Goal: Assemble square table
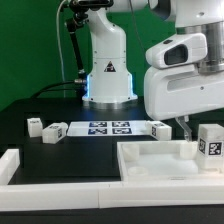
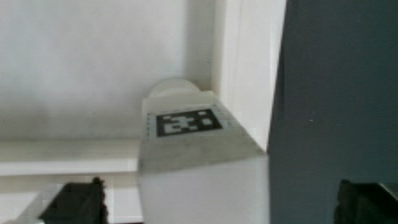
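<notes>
The square table slab (image 1: 150,163) lies flat at the exterior view's right front, its raised rim up. One white tagged leg post (image 1: 209,141) stands upright at its right corner. In the wrist view this leg (image 2: 187,122) rises from the corner of the slab (image 2: 89,70), tag facing the camera. My gripper (image 1: 190,124) hangs just above the leg. In the wrist view my gripper (image 2: 222,198) is open, with its dark fingertips (image 2: 75,200) on either side of the leg and a gap on each side. Loose legs lie at the left (image 1: 33,126) (image 1: 55,131) and near the slab (image 1: 160,128).
The marker board (image 1: 108,127) lies in front of the robot base (image 1: 107,75). A long low white border wall (image 1: 60,182) runs along the front and turns up at the left. Black table (image 2: 338,90) shows beyond the slab's rim.
</notes>
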### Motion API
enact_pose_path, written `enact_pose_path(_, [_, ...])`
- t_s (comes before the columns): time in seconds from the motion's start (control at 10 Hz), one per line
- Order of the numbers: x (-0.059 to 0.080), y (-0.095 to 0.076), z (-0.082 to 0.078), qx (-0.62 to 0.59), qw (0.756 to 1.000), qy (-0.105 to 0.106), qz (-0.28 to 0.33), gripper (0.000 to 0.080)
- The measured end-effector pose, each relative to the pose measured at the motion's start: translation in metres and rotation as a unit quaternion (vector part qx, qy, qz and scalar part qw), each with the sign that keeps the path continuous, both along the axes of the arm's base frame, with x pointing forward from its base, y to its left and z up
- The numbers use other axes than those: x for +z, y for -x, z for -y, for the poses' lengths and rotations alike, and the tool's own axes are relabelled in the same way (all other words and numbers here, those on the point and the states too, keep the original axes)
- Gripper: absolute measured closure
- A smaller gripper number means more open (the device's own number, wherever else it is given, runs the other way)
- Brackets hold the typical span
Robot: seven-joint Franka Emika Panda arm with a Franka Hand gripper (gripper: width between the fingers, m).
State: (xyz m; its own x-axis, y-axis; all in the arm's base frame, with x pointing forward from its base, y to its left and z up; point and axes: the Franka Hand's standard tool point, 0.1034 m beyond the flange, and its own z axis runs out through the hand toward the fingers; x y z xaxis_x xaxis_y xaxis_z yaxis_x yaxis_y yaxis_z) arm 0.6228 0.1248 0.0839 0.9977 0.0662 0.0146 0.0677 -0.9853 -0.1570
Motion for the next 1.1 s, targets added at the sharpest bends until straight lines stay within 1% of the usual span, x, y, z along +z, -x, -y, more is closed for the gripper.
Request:
enact_pose_path(0.1, [-0.0032, 0.001, 0.002, 0.01, 1.0, 0.0, 0.008, 0.0151])
enact_pose_path(0.3, [-0.0034, 0.0007, 0.0027, 0.005, 1.0, -0.001, 0.009, 0.0151])
enact_pose_path(0.4, [-0.0034, 0.0007, 0.0027, 0.007, 1.0, -0.001, 0.009, 0.0275])
enact_pose_path(0.5, [-0.0033, 0.0008, 0.0018, -0.026, 1.0, -0.002, 0.004, 0.0408])
enact_pose_path(0.6, [-0.0031, 0.0006, 0.0023, -0.067, 0.998, -0.004, -0.003, 0.0408])
enact_pose_path(0.7, [-0.0034, 0.0006, 0.0034, -0.104, 0.995, -0.005, -0.009, 0.0491])
enact_pose_path(0.9, [-0.0047, 0.0003, 0.0055, -0.167, 0.986, -0.006, -0.016, 0.0491])
enact_pose_path(1.0, [-0.0061, -0.0019, 0.0092, -0.196, 0.981, -0.008, -0.003, 0.0492])
enact_pose_path(1.1, [-0.0063, -0.0013, 0.0103, -0.267, 0.964, -0.013, -0.007, 0.0492])
